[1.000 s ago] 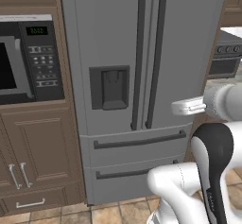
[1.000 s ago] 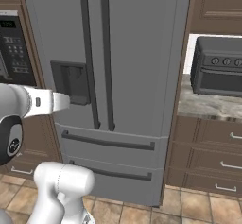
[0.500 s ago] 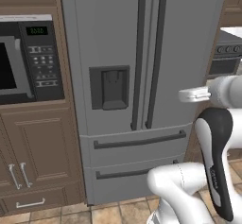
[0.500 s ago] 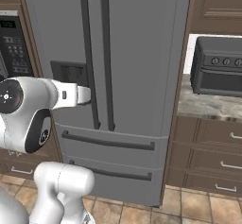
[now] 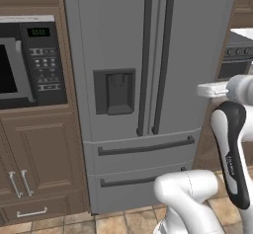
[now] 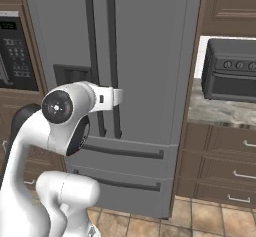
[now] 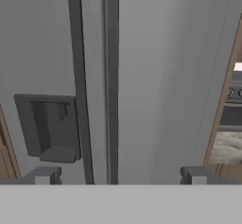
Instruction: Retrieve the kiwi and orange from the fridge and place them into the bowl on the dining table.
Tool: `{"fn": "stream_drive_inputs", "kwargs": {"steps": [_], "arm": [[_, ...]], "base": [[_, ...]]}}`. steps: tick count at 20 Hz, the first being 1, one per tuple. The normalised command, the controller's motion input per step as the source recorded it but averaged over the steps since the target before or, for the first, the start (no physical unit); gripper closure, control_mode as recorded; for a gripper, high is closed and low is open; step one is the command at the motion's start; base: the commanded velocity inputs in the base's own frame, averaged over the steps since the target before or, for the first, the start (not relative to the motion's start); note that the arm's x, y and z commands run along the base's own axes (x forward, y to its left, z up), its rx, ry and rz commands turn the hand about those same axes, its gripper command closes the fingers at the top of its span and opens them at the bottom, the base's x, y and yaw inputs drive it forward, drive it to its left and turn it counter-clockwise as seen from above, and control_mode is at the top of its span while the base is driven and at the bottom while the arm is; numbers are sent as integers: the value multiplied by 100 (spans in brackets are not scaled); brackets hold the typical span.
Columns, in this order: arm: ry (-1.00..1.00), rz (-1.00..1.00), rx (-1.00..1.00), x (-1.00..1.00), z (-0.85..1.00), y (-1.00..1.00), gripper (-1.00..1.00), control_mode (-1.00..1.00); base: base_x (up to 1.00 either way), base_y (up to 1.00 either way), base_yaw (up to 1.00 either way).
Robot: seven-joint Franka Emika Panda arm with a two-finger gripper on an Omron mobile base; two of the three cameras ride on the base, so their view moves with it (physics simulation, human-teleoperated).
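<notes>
The pincer [image 7: 118, 176] is gaping wide, empty, facing the shut fridge [image 7: 156, 76], handles [image 7: 111, 76] at 12 o'clock, likely for door-opening.

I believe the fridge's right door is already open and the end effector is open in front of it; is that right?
Not quite: both doors of the fridge are shut, as the left base view shows. The end effector is indeed open in front of it.

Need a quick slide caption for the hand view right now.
Open gripper faces the closed fridge, its two dark door handles straight ahead.
</notes>
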Motion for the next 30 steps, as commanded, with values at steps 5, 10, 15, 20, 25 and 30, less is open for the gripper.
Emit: {"fn": "stream_drive_inputs", "kwargs": {"steps": [5, 10, 15, 20, 25, 30], "arm": [[0, 0, 2, 62, 0, -6, -100, -100], [1, 0, 0, 67, 4, 0, -100, -100], [9, 0, 0, 53, 7, 2, -100, -100], [13, 0, 0, 41, 0, 11, -100, -100], [14, 0, 0, 28, 0, 17, -100, -100], [3, 0, 0, 22, 0, 11, -100, -100]], "base": [[0, 0, 0], [0, 0, 0], [0, 0, 0], [0, 0, 0], [0, 0, 0], [0, 0, 0]]}}
